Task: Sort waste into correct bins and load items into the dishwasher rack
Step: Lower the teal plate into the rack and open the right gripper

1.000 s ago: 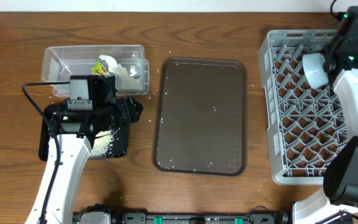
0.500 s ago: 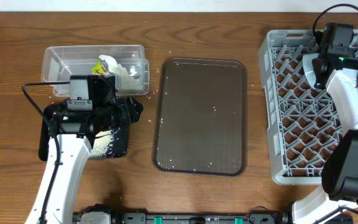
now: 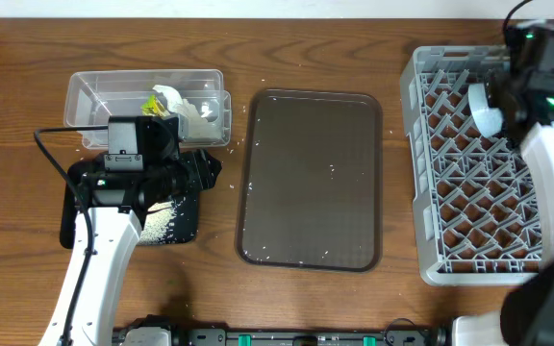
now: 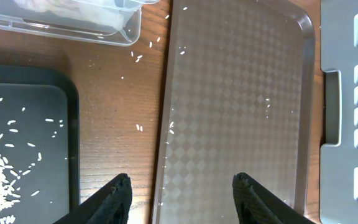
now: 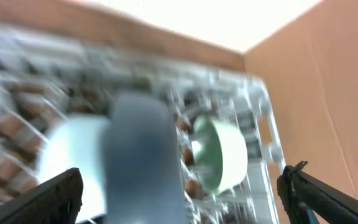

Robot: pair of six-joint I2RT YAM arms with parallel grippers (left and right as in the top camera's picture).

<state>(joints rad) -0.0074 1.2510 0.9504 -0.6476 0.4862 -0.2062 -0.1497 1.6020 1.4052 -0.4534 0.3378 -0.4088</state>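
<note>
Three bowls, the pale bowl (image 3: 485, 108), the blue bowl and the mint bowl (image 5: 219, 155), are seen in the far rows of the rack (image 3: 460, 192), below the right gripper (image 5: 182, 183), which is spread wide and empty. Loose rice (image 4: 140, 127) is scattered on the table (image 3: 354, 38) just ahead of the left gripper (image 4: 182, 186), likewise wide and empty, so that arm is judged nearer.
</note>
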